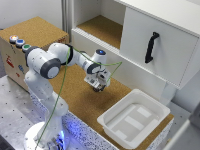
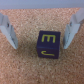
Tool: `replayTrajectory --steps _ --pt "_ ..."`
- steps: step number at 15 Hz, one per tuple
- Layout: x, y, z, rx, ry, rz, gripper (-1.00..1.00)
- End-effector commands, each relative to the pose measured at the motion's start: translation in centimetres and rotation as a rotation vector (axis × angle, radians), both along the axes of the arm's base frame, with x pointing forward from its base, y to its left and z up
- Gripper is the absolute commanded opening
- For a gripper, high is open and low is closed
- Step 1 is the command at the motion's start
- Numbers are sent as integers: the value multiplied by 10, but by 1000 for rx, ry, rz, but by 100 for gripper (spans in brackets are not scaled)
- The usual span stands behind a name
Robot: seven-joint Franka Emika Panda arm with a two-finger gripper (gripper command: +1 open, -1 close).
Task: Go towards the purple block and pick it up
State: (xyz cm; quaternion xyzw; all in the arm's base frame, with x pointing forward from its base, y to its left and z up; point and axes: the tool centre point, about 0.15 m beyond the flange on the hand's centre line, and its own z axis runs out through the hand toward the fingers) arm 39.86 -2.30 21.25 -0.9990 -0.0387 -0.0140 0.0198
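- At the exterior view's far left, a cork-topped box (image 1: 35,31) carried three coloured buttons (image 1: 19,43) along its near edge.
- The white arm (image 1: 47,62) rose from its base at the lower left and reached toward the middle of the cork table (image 1: 82,100), with a green cable (image 1: 59,100) trailing along it.
- The gripper (image 1: 98,86) hung low over the cork surface near the centre of the scene, pointing down.
- The purple block (image 2: 49,45) could not be made out in the exterior view, being hidden under the gripper.
- In the wrist view, the block lay on the cork between the two fingers (image 2: 8,31), nearer to one finger than the other, and touched neither.
- The block bore yellow markings on its upper face.
- The jaws stood spread wide apart, holding nothing.
- To the exterior view's right of the gripper, a white plastic tray (image 1: 162,111) sat at the table's near corner.
- Behind it, a white cabinet (image 1: 150,35) showed a black handle (image 1: 151,47) on its door and an open shelf beside it.
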Motion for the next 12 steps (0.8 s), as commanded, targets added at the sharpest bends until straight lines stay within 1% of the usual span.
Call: replayTrajectory --steps 1,3,4,6,9,10,11,12 --pt "0 4 -10 -31 2 -50 -100" --pt "-1 6 -9 -42 10 -52 -100" --pt "-2 7 -8 -69 11 -58 -100" --pt "-6 6 -3 -68 12 -73 -100" --pt "-13 15 12 -74 -10 -80 -100" --pt "-15 23 21 -68 -32 -69 -100" --pt "-14 33 32 -75 -59 -46 -100" --pt "-12 44 44 -73 -93 -25 -100"
